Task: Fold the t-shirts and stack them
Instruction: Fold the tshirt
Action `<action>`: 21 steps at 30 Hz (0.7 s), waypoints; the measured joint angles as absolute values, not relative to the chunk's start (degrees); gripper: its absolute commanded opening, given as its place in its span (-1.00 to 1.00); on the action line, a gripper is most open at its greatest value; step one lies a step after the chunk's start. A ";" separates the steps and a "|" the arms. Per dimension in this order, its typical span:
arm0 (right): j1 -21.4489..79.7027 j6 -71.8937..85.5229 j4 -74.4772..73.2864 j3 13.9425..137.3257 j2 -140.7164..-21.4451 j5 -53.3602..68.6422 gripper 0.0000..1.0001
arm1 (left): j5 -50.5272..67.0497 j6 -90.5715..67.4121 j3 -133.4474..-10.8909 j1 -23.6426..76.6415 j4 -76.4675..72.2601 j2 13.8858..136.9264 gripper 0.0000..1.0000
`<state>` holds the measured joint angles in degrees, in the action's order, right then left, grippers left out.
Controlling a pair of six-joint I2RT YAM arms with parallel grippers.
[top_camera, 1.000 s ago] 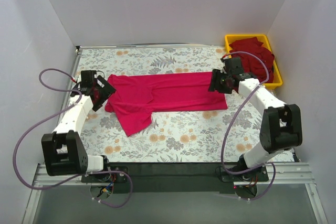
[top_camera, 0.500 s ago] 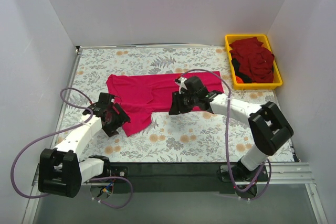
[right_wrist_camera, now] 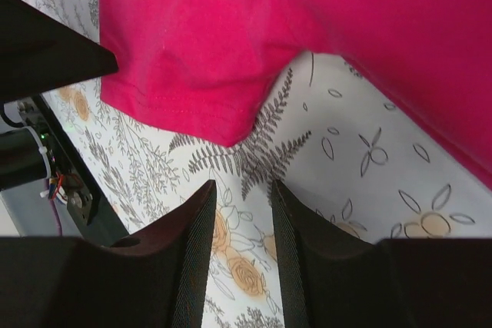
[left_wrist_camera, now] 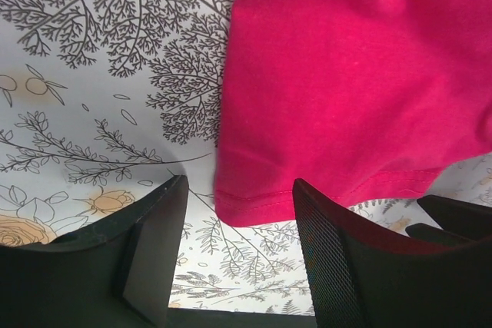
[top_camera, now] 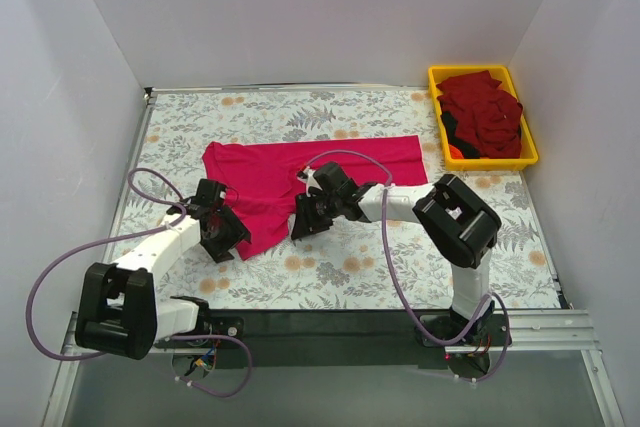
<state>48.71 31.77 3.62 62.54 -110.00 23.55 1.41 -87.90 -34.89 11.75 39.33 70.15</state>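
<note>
A bright magenta-pink t-shirt (top_camera: 320, 165) lies spread flat on the flowered table, with one flap reaching toward the near edge. My left gripper (top_camera: 228, 234) is open at that flap's left corner. In the left wrist view the shirt's hemmed corner (left_wrist_camera: 307, 151) lies just ahead of the open left gripper (left_wrist_camera: 240, 190), which holds nothing. My right gripper (top_camera: 303, 221) is open and empty at the flap's right corner. In the right wrist view the cloth corner (right_wrist_camera: 207, 105) sits just beyond the right gripper (right_wrist_camera: 242, 190). Darker crimson shirts (top_camera: 482, 112) are piled in the bin.
A yellow plastic bin (top_camera: 530, 152) stands at the table's far right corner. White walls close in the left, back and right sides. The flowered tablecloth (top_camera: 400, 257) lies bare along the near strip in front of the shirt. Purple cables loop beside both arms.
Both arms have come in from the shirt's left and right ends to its near flap. The right gripper swept far left and the left gripper moved nearer and right.
</note>
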 measured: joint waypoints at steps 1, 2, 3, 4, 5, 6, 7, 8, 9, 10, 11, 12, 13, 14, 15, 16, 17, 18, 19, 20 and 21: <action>48.93 31.90 4.05 63.07 -110.74 23.73 -0.28 | 1.56 -87.90 -34.61 11.77 39.07 70.57 0.06; 49.06 32.23 4.38 63.46 -111.35 24.10 -0.29 | 1.72 -87.92 -34.41 11.79 38.92 70.87 0.04; 49.21 32.45 4.62 63.96 -111.87 24.40 -0.30 | 1.85 -87.92 -34.44 11.77 38.72 70.91 0.02; 49.28 32.64 4.84 64.45 -112.33 24.60 -0.30 | 1.98 -87.92 -34.44 11.79 38.63 70.98 -0.01; 49.30 32.84 5.02 64.90 -112.79 24.64 -0.30 | 2.04 -87.90 -34.44 11.79 38.54 71.07 -0.04; 49.39 32.91 5.28 65.34 -113.23 24.77 -0.31 | 2.15 -87.92 -34.44 11.79 38.52 71.16 -0.11; 49.45 33.06 5.58 65.69 -113.62 24.82 -0.32 | 2.20 -87.92 -34.44 11.79 38.52 71.26 -0.13; 49.47 33.12 5.91 65.98 -113.95 24.82 -0.32 | 2.24 -87.92 -34.41 11.79 38.44 71.40 -0.17; 49.52 33.28 6.13 66.24 -114.24 24.80 -0.34 | 2.35 -87.88 -34.41 11.79 38.33 71.55 -0.24; 49.52 33.32 6.31 66.46 -114.45 24.80 -0.34 | 2.39 -87.92 -34.41 11.79 38.30 71.64 -0.25; 49.52 33.45 6.37 66.70 -114.69 24.75 -0.35 | 2.44 -87.92 -34.39 11.79 38.13 71.77 -0.29; 49.52 33.65 6.59 66.81 -114.85 24.73 -0.39 | 2.48 -87.85 -34.41 11.79 38.00 71.88 -0.39; 49.52 33.74 6.61 66.94 -114.93 24.58 -0.43 | 2.57 -87.94 -34.39 11.79 37.89 71.94 -0.47; 49.52 33.89 6.61 66.98 -115.07 24.27 -0.48 | 2.61 -87.92 -34.33 11.81 37.71 72.03 -0.54; 49.52 34.13 6.70 67.05 -115.28 24.18 -0.58 | 2.63 -87.88 -34.30 11.81 37.69 72.18 -0.61; 49.52 34.20 6.68 67.18 -115.48 24.12 -0.65 | 2.72 -87.85 -34.28 11.81 37.63 72.36 -0.80; 49.52 34.26 6.70 67.29 -115.70 24.10 -0.80 | 2.81 -87.99 -34.28 11.81 37.54 72.47 -0.88; 49.52 34.15 6.72 67.35 -115.87 24.03 -0.87 | 2.83 -87.81 -34.24 11.81 37.45 72.49 -0.93; 49.52 34.04 6.63 67.35 -115.96 23.97 -0.95 | 2.85 -87.64 -34.24 11.81 37.47 72.42 -0.99; 49.52 34.11 6.59 67.35 -116.01 24.08 -0.97 | 2.85 -87.50 -34.24 11.81 37.50 72.27 -1.00; 49.52 34.00 6.55 67.35 -116.01 24.03 -0.97 | 2.83 -87.46 -34.24 11.81 37.52 71.99 -1.00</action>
